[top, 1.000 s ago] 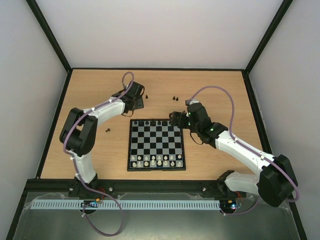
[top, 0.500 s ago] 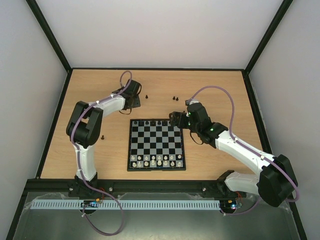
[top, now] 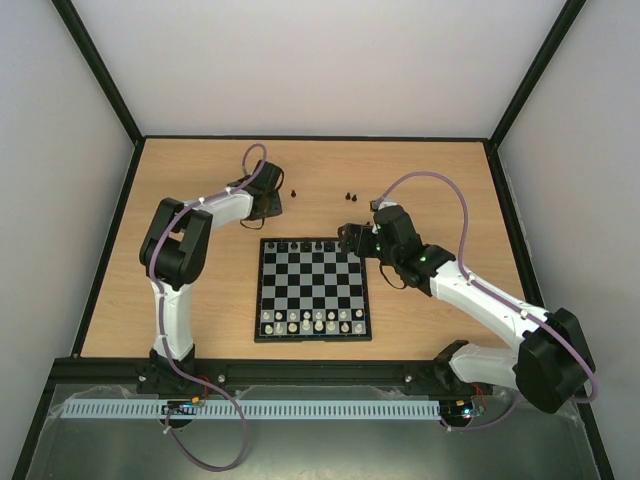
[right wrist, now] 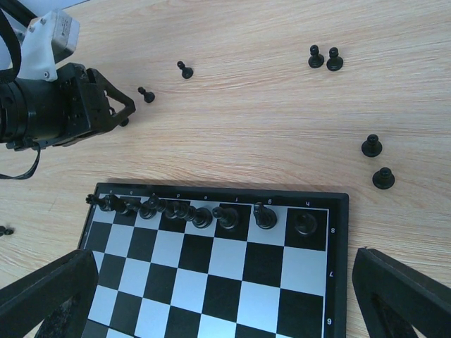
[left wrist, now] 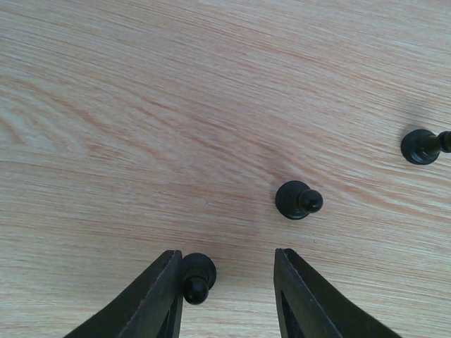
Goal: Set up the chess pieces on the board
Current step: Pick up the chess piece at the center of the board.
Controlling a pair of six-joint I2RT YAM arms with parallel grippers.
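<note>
Three pawns (left wrist: 299,199) are seen on the table (left wrist: 141,105) by the left gripper (left wrist: 227,271); its fingers (left wrist: 158,299) are part spread, one pawn (left wrist: 197,276) touching one finger. The right gripper (right wrist: 225,289) is spread wide above the board (right wrist: 211,191), whose far row is filled with black pieces (right wrist: 227,217), too crowded to be counted.

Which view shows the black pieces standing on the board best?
The right wrist view: the black pieces stand clearly along the far row of the board. The top view shows them only as tiny specks; the left wrist view shows no board.
</note>
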